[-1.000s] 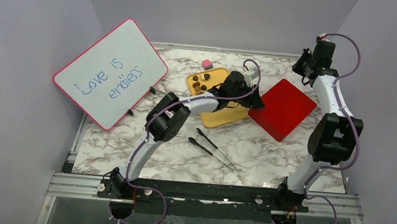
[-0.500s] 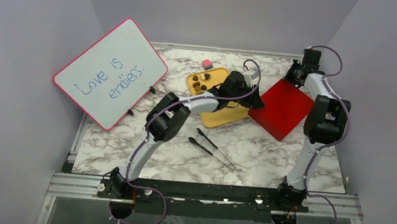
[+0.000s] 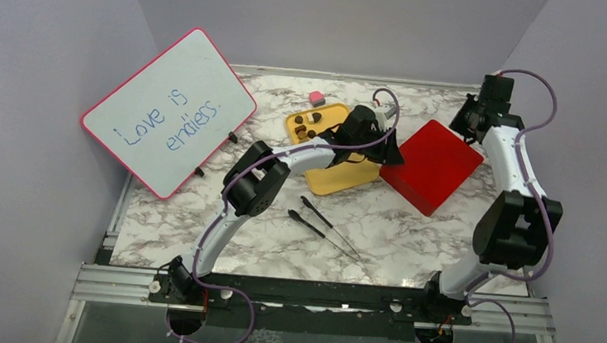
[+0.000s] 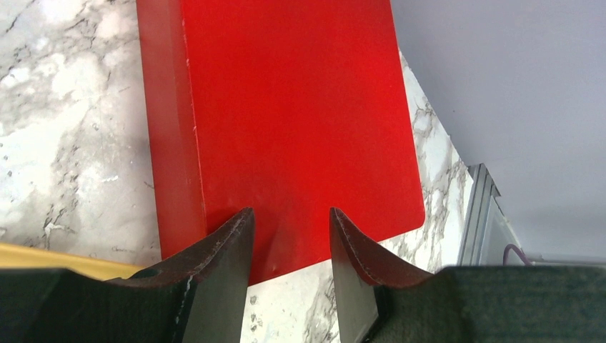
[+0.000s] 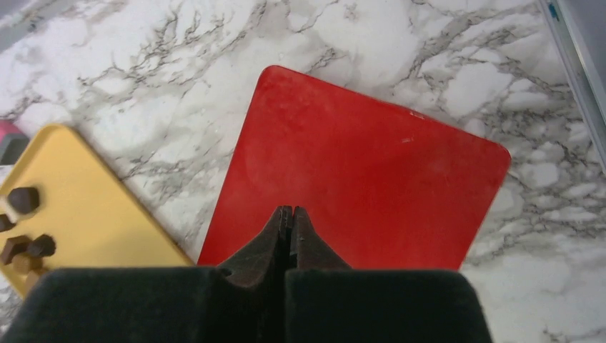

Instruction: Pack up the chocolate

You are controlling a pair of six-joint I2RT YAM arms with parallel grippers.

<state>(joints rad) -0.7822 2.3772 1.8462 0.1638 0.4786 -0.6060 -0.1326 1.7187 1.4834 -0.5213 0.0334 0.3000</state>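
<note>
A few dark brown chocolate pieces (image 3: 311, 126) lie on the far part of a yellow tray (image 3: 341, 177); they also show in the right wrist view (image 5: 25, 200) on the tray (image 5: 86, 207). A closed red box (image 3: 433, 165) lies right of the tray. My left gripper (image 3: 388, 151) is open and empty at the box's near-left edge; in its own view the gripper (image 4: 289, 223) frames the red lid (image 4: 286, 107). My right gripper (image 3: 463, 123) is shut and empty above the box's far side; its tip (image 5: 288, 212) hangs over the lid (image 5: 371, 164).
A small pink cube (image 3: 316, 98) sits behind the tray. A pink-framed whiteboard (image 3: 169, 110) leans at the left. Black tweezers (image 3: 324, 227) lie on the marble in front of the tray. Grey walls enclose the table on three sides.
</note>
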